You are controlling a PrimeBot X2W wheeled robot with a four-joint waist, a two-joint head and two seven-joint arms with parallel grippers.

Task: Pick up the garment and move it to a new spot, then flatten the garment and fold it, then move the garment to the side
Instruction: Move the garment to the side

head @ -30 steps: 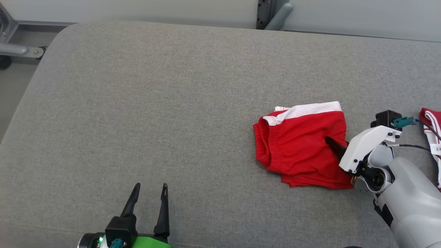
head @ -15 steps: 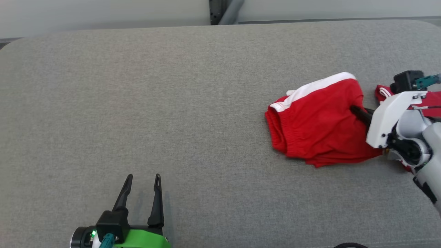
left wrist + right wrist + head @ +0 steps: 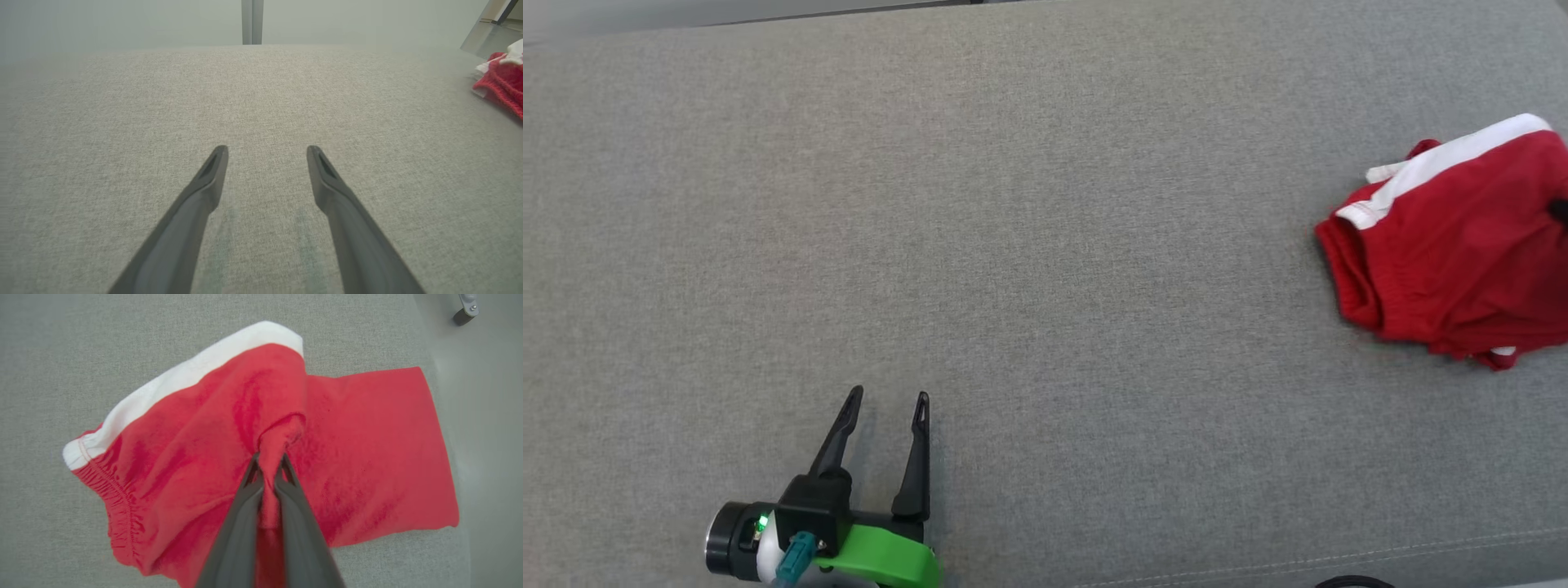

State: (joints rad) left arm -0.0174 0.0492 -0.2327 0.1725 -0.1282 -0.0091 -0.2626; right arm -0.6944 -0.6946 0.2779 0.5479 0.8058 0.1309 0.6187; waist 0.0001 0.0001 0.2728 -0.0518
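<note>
Garment (image 3: pixel 184 428) was pinched in your right pincer (image 3: pixel 269 457), per wrist view; left pincer (image 3: pixel 889 394) gaped; earlier, cloth lay flat.

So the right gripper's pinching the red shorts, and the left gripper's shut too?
Not quite: the left gripper is open, jaws wide apart, as the left wrist view shows. The right gripper does pinch the shorts.

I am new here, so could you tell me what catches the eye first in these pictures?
The red garment with a white band stands out, bunched on the grey padded surface at the head view's right edge. The right gripper is shut on a pinch of its fabric; the left gripper stands open at lower left.
</note>
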